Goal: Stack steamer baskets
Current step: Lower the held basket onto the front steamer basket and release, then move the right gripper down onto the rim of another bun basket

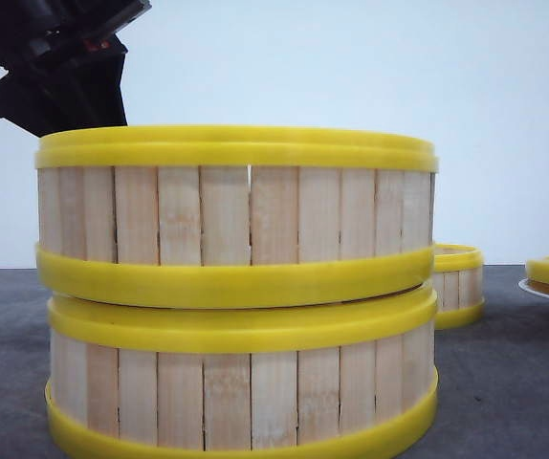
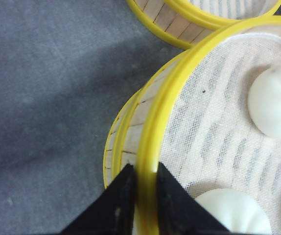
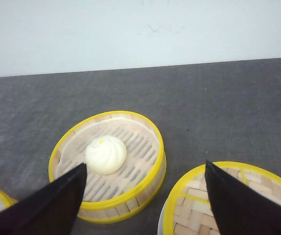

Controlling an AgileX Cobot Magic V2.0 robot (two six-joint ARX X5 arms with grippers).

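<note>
While the upper steamer basket (image 1: 236,215) is held just above the lower steamer basket (image 1: 241,382), slightly offset, your left gripper (image 2: 145,193) is clamped on its yellow top rim. Its cloth liner holds white buns (image 2: 275,103), cut off at the frame. Your right gripper (image 3: 145,196) hangs wide apart above a single-bun basket (image 3: 108,164) near the plate (image 1: 547,290).

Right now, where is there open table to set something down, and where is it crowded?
Bare table lies behind the single-bun basket up to the wall, and beside the upper and lower baskets in the left wrist view. It is crowded between the single-bun basket and the basket on the plate.
</note>
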